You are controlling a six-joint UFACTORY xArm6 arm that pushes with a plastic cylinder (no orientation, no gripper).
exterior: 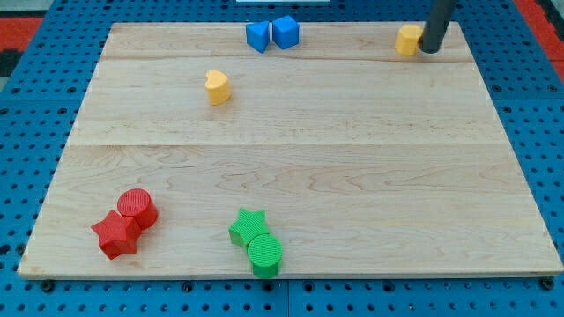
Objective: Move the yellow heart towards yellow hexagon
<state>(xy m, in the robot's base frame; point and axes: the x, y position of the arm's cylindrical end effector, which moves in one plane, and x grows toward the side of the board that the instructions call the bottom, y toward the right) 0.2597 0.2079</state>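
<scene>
The yellow heart (pixel 217 86) lies on the wooden board (pixel 352 176) at the upper left of centre. The yellow hexagon (pixel 408 40) sits near the view's top right, close to the board's top edge. My tip (pixel 429 49) is right beside the hexagon's right side, touching or almost touching it. The rod rises out of the view's top. The heart is far to the left of my tip.
Two blue blocks (pixel 272 33) sit together at the top centre. A red cylinder (pixel 137 208) and a red star (pixel 116 234) touch at the bottom left. A green star (pixel 248 226) and a green cylinder (pixel 264 255) touch at the bottom centre.
</scene>
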